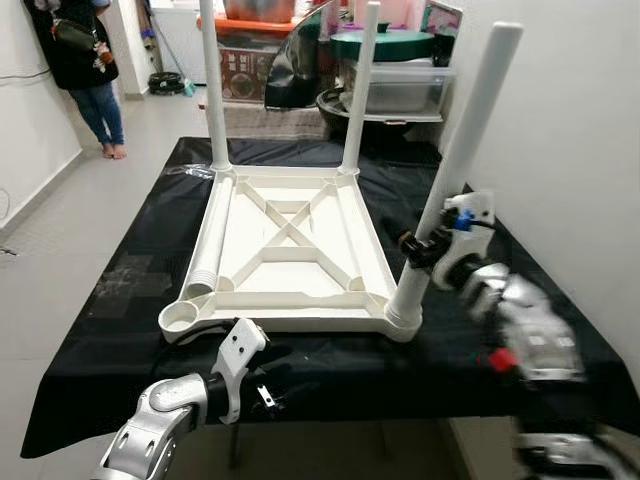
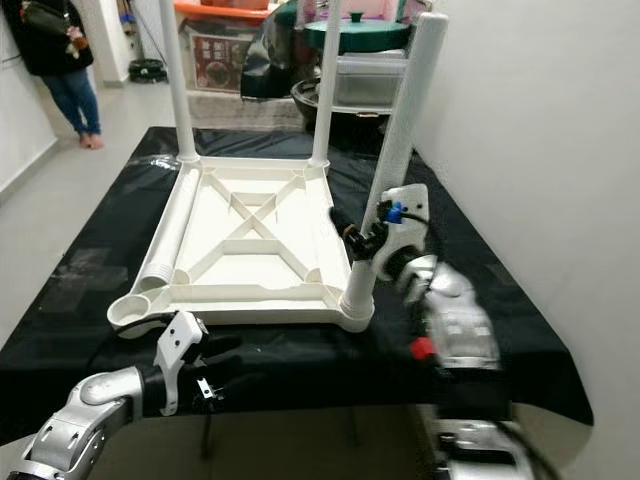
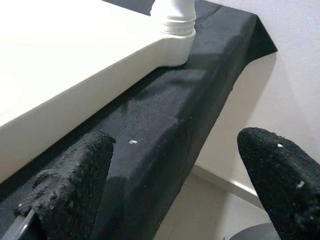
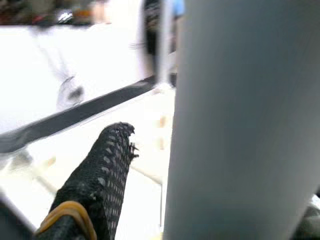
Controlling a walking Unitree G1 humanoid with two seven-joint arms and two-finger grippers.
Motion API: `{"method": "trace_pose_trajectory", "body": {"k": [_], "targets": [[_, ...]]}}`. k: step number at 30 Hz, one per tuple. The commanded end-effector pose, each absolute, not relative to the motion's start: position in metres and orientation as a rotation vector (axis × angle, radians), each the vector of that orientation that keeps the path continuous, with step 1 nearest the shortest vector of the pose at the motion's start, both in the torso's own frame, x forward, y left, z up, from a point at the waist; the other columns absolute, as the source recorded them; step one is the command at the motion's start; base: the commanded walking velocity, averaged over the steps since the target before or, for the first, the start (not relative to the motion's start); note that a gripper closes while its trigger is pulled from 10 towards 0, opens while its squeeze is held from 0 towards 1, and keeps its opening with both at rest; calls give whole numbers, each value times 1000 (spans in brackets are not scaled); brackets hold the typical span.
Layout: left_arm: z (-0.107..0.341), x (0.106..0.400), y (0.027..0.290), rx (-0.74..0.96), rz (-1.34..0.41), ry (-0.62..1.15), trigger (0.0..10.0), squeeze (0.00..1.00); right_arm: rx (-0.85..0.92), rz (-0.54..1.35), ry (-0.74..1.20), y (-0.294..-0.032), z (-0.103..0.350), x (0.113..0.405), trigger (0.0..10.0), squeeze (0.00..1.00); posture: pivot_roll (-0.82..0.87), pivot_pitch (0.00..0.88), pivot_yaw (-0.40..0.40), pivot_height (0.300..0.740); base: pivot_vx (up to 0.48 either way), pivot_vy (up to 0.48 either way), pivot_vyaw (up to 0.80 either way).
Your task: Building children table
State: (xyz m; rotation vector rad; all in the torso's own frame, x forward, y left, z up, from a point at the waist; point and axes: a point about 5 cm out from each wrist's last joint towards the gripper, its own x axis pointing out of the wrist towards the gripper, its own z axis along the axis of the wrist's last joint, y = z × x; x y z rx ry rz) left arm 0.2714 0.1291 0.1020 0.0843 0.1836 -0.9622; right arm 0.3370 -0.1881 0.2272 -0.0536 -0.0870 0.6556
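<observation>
A white children's table top (image 1: 290, 250) lies upside down on a black-covered table (image 1: 130, 300). Two white legs (image 1: 213, 80) stand in its far sockets. A third leg (image 1: 455, 160) stands in the near right socket. A loose ribbed leg (image 1: 210, 245) lies along the left side, beside the empty near left socket (image 1: 180, 318). My right gripper (image 1: 420, 248) is open around the near right leg (image 4: 240, 115), with one finger (image 4: 102, 180) apart from it. My left gripper (image 3: 175, 190) is open at the table's front edge, holding nothing.
A person (image 1: 85, 60) stands on the floor at the far left. Storage bins and a green lid (image 1: 385, 45) crowd the back. A white wall (image 1: 570, 130) runs close along the right side of the black table.
</observation>
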Motion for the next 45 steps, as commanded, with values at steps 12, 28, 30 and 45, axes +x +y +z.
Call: {"method": "trace_pose_trajectory", "body": {"k": [12,28,30,45], "targets": [[103,270,131,95,-963,181,10000,0,133,90,151,-203,181,366,0,0,44,0,-91,740,0,0,0],[106,272,130,97,-971,173,10000,0,172,310,-9,-163,206,354,10000,0,36,0,-83,740,0,0,0],[106,272,130,97,-971,172,10000,0,150,397,-30,-169,212,354,10000,0,35,0,-82,740,0,0,0],[108,270,134,101,-968,170,10000,0,60,365,129,-185,187,355,0,0,48,0,-83,740,0,0,0]]}}
